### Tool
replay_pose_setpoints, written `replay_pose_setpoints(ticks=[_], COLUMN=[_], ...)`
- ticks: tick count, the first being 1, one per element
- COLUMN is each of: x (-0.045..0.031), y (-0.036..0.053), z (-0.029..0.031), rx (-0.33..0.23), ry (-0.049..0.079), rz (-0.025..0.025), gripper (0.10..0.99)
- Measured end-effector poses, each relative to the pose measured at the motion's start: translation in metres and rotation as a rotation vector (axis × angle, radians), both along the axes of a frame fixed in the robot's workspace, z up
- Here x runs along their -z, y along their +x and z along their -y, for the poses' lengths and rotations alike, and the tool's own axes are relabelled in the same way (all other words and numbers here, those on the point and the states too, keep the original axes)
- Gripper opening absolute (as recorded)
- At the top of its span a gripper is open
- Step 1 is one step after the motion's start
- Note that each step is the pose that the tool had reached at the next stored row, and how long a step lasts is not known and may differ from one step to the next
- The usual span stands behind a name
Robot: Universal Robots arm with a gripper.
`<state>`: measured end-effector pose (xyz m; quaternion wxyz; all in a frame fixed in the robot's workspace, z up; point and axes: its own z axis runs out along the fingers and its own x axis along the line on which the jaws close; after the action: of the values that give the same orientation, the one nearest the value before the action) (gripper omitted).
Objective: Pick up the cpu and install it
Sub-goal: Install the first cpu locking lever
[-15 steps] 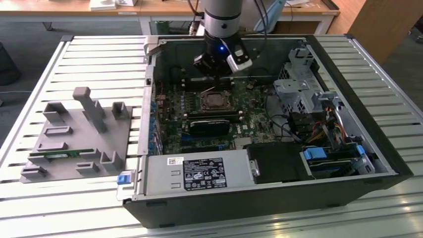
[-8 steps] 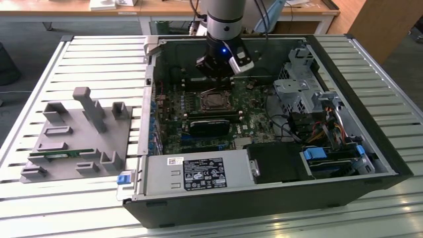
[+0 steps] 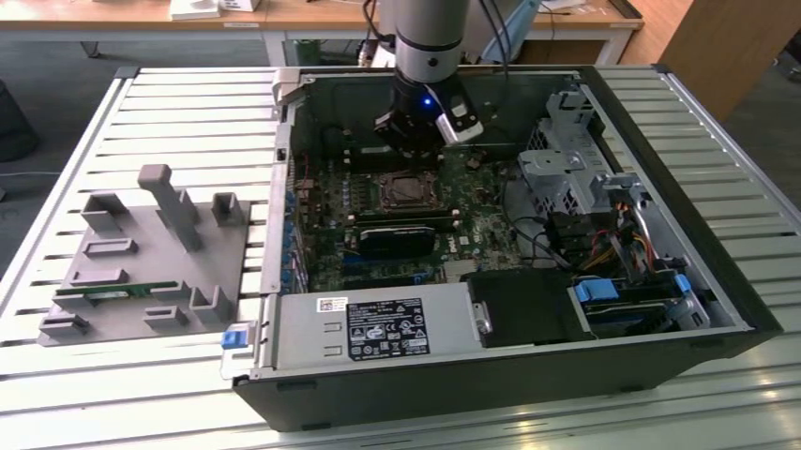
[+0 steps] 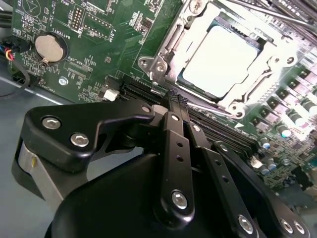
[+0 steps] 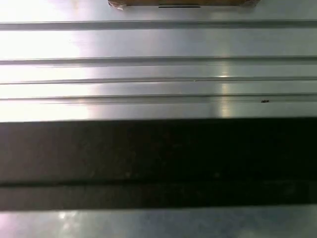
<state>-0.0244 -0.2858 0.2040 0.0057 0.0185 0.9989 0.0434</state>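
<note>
Grey plastic fixture [image 3: 144,258], exterior view's left, on slatted table [image 3: 75,141]. Open computer case [image 3: 501,244], centre: cpu [image 4: 225,59] seated in motherboard socket frame [image 4: 163,64]. Gripper [image 4: 177,101] above, beside the socket, fingers together, holding nothing.

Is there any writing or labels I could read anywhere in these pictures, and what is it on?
Power supply labels: print too small to read.
Motherboard: white lettering, too blurred to read.
Cpu: washed out by glare, nothing readable.
</note>
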Motion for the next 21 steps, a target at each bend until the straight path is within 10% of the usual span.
replay_pose_setpoints(ticks=[10,21], x=[0.0021,0.0048], y=[0.0007,0.0007], z=[0.0000,-0.0003], rx=[0.000,0.000], ry=[0.000,-0.039], rz=[0.0002,-0.0003], gripper=[0.106,0.106])
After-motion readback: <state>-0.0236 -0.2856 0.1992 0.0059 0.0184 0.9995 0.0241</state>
